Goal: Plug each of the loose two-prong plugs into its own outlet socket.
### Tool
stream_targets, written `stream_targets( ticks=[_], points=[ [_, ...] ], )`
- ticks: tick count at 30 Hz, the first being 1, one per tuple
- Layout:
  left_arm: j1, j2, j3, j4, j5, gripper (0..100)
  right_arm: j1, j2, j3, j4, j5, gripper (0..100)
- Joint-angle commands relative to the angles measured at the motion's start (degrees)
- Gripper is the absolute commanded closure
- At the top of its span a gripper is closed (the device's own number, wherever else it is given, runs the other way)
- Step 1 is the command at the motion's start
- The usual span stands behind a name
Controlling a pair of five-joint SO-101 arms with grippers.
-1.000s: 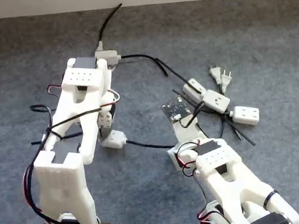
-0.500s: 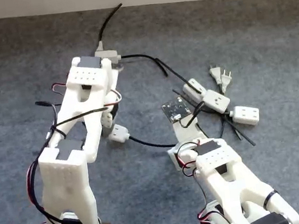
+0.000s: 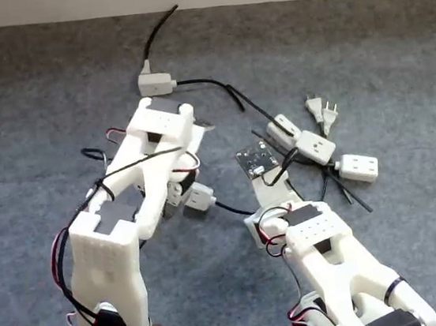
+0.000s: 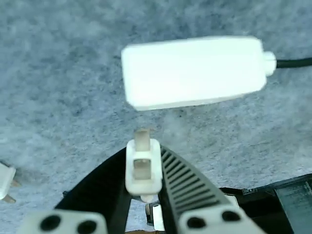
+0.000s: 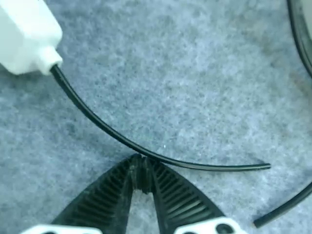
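In the left wrist view my left gripper (image 4: 143, 157) is shut on a small white two-prong plug (image 4: 143, 168). Its prongs point at a white outlet socket (image 4: 192, 72) lying on the carpet a short gap ahead. From above, that socket (image 3: 201, 198) lies beside the left arm's tip, with a black cable (image 3: 232, 209) running toward the right arm. My right gripper (image 5: 142, 168) is shut on this cable (image 5: 97, 122), a little way from the socket (image 5: 27, 36). A second loose plug (image 4: 6, 181) lies off to one side.
Three more white sockets (image 3: 315, 146) with black cables cluster at the right, and a loose pair of plugs (image 3: 321, 109) lies just behind them. Another socket (image 3: 155, 83) lies at the back. Grey carpet (image 3: 396, 61) covers the table.
The left arm has swung right and nearer, away from the back socket. The socket beside its tip has shifted right with it. The right arm has not moved.
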Motion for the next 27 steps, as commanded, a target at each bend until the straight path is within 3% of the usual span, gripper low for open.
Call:
stream_targets(
  ticks=[1,14,21,27],
  points=[
    [0.7,-3.3,-1.8,0.7,-1.2,99,-0.3,-0.1,0.1,-0.6,-0.3,98.9],
    [-2.3,-6.8,-1.9,0.7,-3.6,99,3.3,-0.5,-0.1,-0.6,-0.6,98.5],
    [-11.0,-25.6,-1.1,0.6,-3.6,99,3.2,-0.5,-0.1,-0.6,-0.6,98.5],
    [-10.9,-43.4,10.4,-1.3,-3.8,99,3.1,-0.5,0.0,-0.7,-0.6,98.5]
  ],
)
